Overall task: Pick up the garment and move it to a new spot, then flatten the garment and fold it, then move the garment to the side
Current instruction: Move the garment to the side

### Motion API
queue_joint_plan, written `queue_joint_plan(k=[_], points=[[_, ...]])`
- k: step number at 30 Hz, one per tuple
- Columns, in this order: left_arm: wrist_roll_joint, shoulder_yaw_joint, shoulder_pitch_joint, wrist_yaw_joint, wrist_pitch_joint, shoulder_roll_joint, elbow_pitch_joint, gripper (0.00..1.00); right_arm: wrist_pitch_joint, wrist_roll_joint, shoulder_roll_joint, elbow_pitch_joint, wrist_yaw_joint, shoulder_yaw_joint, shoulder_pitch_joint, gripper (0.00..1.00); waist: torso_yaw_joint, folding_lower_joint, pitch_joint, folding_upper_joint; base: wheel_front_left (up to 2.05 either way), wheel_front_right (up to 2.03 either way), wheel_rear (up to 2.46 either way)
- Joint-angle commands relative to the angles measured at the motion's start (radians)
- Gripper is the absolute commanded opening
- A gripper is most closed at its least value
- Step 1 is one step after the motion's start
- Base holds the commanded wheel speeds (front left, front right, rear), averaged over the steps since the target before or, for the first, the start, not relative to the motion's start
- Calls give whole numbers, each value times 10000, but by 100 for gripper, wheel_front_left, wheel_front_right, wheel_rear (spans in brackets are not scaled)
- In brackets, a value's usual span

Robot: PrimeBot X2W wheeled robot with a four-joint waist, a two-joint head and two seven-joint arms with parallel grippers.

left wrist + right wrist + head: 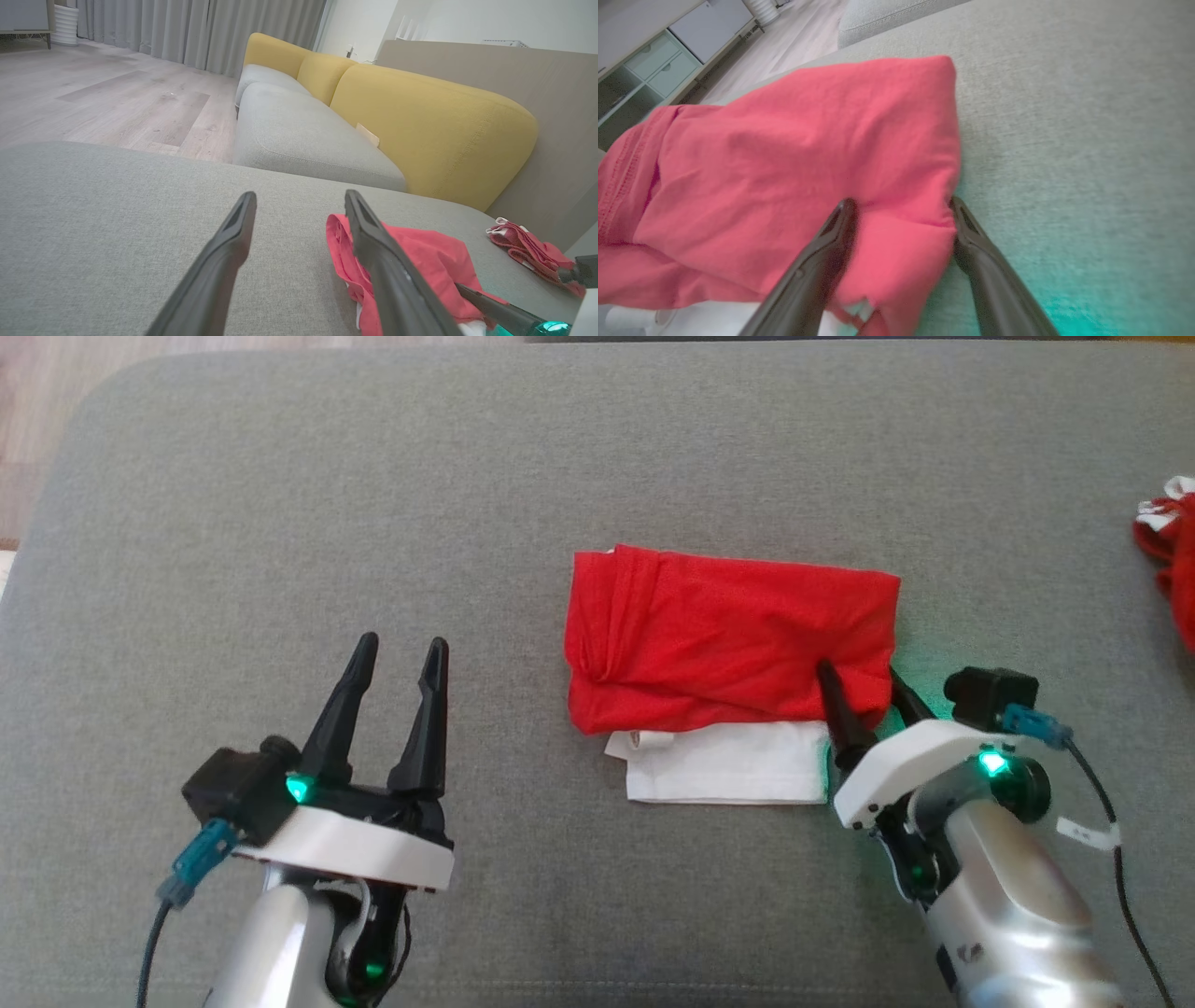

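Note:
The garment [728,635] is a folded red cloth with a white layer [728,765] showing along its near edge, lying right of centre on the grey cushion [373,504]. My right gripper [859,670] is open, its two fingers straddling the garment's near right corner [808,163], with red fabric between them in the right wrist view [901,201]. My left gripper [403,640] stands open and empty over bare cushion, well to the left of the garment. In the left wrist view its right finger stands in front of the garment's left end [420,261].
A second red and white cloth [1172,551] lies bunched at the cushion's right edge [528,247]. A yellow sofa backrest [420,116] rises beyond the cushion. Wooden floor [37,392] shows past the far left corner. Bare cushion spreads left of and beyond the garment.

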Motion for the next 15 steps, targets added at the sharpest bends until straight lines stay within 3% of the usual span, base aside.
queue_joint_plan(k=[1, 6, 7, 8, 15], points=[[67, 246, -446, -31, -120, 30, -312, 100, 53, 246, 45, -34, -9, 431, -381, 100, 73, 0, 45, 0, 0, 0, 0], [71, 205, -423, -35, -120, 30, -295, 100, 340, 763, 45, 966, -9, 1192, -718, 100, 119, 0, 44, 0, 0, 0, 0], [75, 210, -426, -30, -120, 30, -280, 100, 401, 797, 45, 1307, -9, 1449, -868, 44, 87, 0, 25, 0, 0, 0, 0], [77, 220, -428, -22, -120, 30, -279, 100, 361, 735, 45, 1446, -9, 1568, -952, 0, 53, 0, 11, 0, 0, 0, 0], [101, 336, -410, 2, -120, 30, -293, 100, -591, -551, 25, 2149, -9, 1722, -1747, 0, -444, 0, -112, 0, 0, 0, 0]])
